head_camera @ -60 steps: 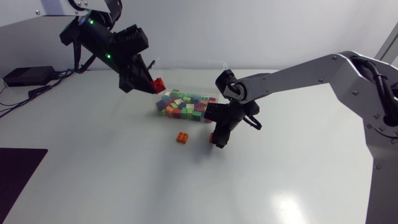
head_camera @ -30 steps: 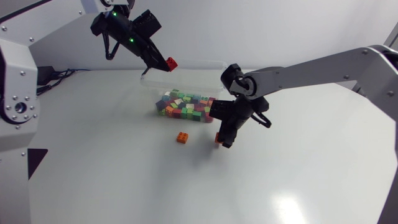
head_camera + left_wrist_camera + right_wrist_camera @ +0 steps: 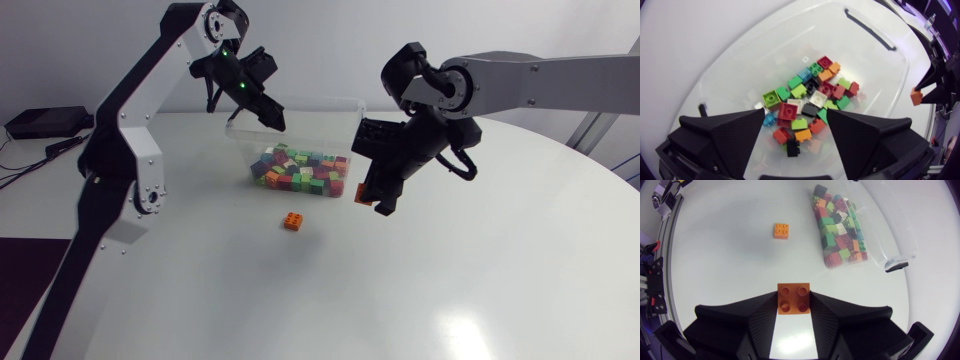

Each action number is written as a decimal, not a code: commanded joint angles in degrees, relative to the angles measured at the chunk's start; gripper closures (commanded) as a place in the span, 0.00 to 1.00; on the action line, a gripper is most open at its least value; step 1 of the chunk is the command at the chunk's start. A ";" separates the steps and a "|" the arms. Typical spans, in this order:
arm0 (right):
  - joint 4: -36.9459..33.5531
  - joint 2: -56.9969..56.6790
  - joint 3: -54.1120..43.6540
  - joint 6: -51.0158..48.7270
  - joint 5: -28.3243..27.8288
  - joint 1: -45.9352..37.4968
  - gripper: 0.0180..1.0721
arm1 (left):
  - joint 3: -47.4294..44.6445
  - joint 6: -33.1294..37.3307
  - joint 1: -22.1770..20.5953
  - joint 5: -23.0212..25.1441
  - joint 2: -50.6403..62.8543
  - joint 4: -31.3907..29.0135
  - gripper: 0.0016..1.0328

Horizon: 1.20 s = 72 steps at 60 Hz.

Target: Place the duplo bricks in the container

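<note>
A clear plastic container (image 3: 345, 106) holds several colourful duplo bricks (image 3: 300, 172). My left gripper (image 3: 274, 119) hangs over its far left corner, open and empty. In the left wrist view the left gripper (image 3: 795, 113) looks down at a slant on the brick pile (image 3: 812, 95) inside the container (image 3: 740, 55). My right gripper (image 3: 369, 200) is raised just off the container's right end, shut on an orange brick (image 3: 362, 196). That held orange brick (image 3: 793, 299) sits between the fingers of the right gripper (image 3: 793, 300). A second orange brick (image 3: 293, 221) lies loose on the table in front of the container.
The loose orange brick (image 3: 781, 230) lies on the white table left of the right gripper, with the container (image 3: 885, 230) behind it. The right gripper's held brick (image 3: 916, 96) also shows past the container's far rim in the left wrist view.
The left arm carried a red brick over the container and opened; the red brick is gone from its fingers. The right arm lifted the orange brick off the table, up and slightly to the right.
</note>
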 commanded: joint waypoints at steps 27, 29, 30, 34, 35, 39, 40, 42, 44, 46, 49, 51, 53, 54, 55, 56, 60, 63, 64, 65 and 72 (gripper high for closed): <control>-0.92 -3.66 3.83 6.42 0.61 1.07 0.71 | -20.09 -7.90 -2.28 0.07 -31.51 -5.55 0.04; -0.92 -3.84 5.33 7.48 0.61 0.98 0.71 | -22.46 -8.61 -2.28 0.07 -33.27 -5.55 0.04; -0.92 -3.92 5.68 7.83 0.61 0.98 0.71 | -22.82 -8.69 -2.28 0.07 -33.53 -5.55 0.04; -0.92 -3.92 7.87 9.67 0.61 0.89 0.71 | -26.24 -9.40 -2.37 0.07 -35.55 -5.55 0.04; -0.92 -3.75 8.67 10.20 0.61 0.98 0.71 | -26.95 -9.49 -2.37 0.07 -35.90 -5.55 0.04; -0.92 -3.13 10.95 11.96 0.61 1.07 0.71 | -30.20 -9.57 -2.19 0.07 -37.40 -5.55 0.04; -0.92 -2.96 11.57 12.49 0.61 1.15 0.71 | -31.08 -9.57 -2.11 0.07 -37.93 -5.47 0.04; -0.83 -2.61 12.53 13.28 0.61 1.24 0.71 | -33.10 -9.49 -2.02 0.07 -38.89 -5.47 0.04; -0.57 -2.43 13.50 14.24 0.61 1.42 0.71 | -36.09 -9.31 -2.02 0.07 -40.47 -5.20 0.04; -0.39 -2.08 14.38 15.12 0.61 1.59 0.71 | -38.72 -8.96 -2.11 0.16 -41.70 -4.59 0.04; 0.58 -1.64 15.43 16.44 0.61 1.59 0.71 | -42.24 -8.17 -2.02 1.83 -43.37 -3.44 0.04; 1.19 -1.20 16.31 17.32 0.61 1.77 0.71 | -45.84 -7.90 -1.93 2.09 -45.13 -1.69 0.04; 1.81 -0.67 17.10 18.29 0.61 1.77 0.71 | -51.47 -7.73 -1.67 2.09 -48.12 1.65 0.04; 1.98 -0.58 17.37 18.64 0.61 1.68 0.71 | -52.26 -7.73 -1.58 2.09 -48.56 2.09 0.04; 2.16 -0.32 17.63 18.73 0.61 1.68 0.71 | -53.93 -7.64 -1.58 2.09 -49.26 2.97 0.04; 2.60 0.21 18.07 19.17 0.61 1.68 0.71 | -55.42 -7.46 -1.58 2.09 -49.97 3.76 0.04; 3.83 1.52 19.12 20.13 0.61 1.59 0.71 | -62.98 -6.67 -1.58 2.01 -53.75 8.68 0.04; 4.36 3.02 20.53 21.01 0.61 1.51 0.71 | -67.38 -5.97 -1.76 1.92 -56.03 11.15 0.04; 4.36 3.55 21.06 21.28 0.53 1.51 0.71 | -67.90 -5.88 -1.76 1.92 -56.29 11.50 0.04; 4.36 4.16 21.76 21.72 0.44 1.42 0.71 | -70.63 -5.35 -1.93 1.83 -57.61 12.99 0.04; 6.82 6.71 23.69 23.65 0.35 1.24 0.71 | -81.18 -3.95 -3.25 0.07 -63.06 20.46 0.04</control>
